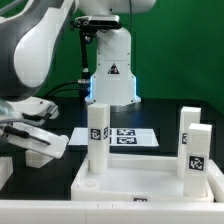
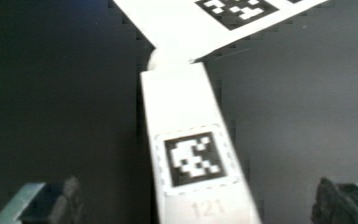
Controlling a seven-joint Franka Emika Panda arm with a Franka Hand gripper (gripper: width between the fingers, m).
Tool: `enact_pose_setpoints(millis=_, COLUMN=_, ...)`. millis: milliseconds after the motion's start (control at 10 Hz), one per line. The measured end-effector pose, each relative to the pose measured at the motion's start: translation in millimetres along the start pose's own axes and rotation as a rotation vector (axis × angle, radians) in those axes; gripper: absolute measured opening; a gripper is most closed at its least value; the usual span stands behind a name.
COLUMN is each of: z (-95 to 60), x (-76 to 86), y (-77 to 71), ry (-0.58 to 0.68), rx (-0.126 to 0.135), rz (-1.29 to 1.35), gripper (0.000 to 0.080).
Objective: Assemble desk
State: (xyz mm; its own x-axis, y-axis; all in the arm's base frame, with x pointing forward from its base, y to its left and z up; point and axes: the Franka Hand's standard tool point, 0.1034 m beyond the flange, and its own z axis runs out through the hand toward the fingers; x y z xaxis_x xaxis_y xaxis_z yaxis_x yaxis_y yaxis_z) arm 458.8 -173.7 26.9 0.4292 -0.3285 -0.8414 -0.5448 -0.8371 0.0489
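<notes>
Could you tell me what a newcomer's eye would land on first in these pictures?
Probably the white tabletop in the foreground, with tagged legs standing on it: one toward the exterior view's left, two at its right. The big white arm fills the upper left, and the wrist view shows a leg between the open hand's fingers.

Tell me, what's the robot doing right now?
Tool open, holding nothing. Tabletop carries upright legs; one leg below the tool. Nothing in the way.
</notes>
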Motion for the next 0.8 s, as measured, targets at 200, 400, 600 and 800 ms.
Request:
enact_pose_setpoints(millis=200, z=1.2, x=0.5, y=1.3, ry=-0.002, rx=0.001, rz=0.006, gripper=0.0649)
enact_pose_setpoints(millis=400, z=1.7, x=1.4, y=3.1, ry=-0.004, rx=0.004, rz=0.011, gripper=0.0649)
enact_pose_setpoints(millis=600, z=4.7, x=10.8, y=6.8, ry=-0.027, rx=0.025, rz=0.086, gripper=0.0649)
enact_pose_setpoints(millis=800, z=7.3, x=13.0, y=2.7, ry=-0.032, rx=0.023, rz=0.118, gripper=0.0649)
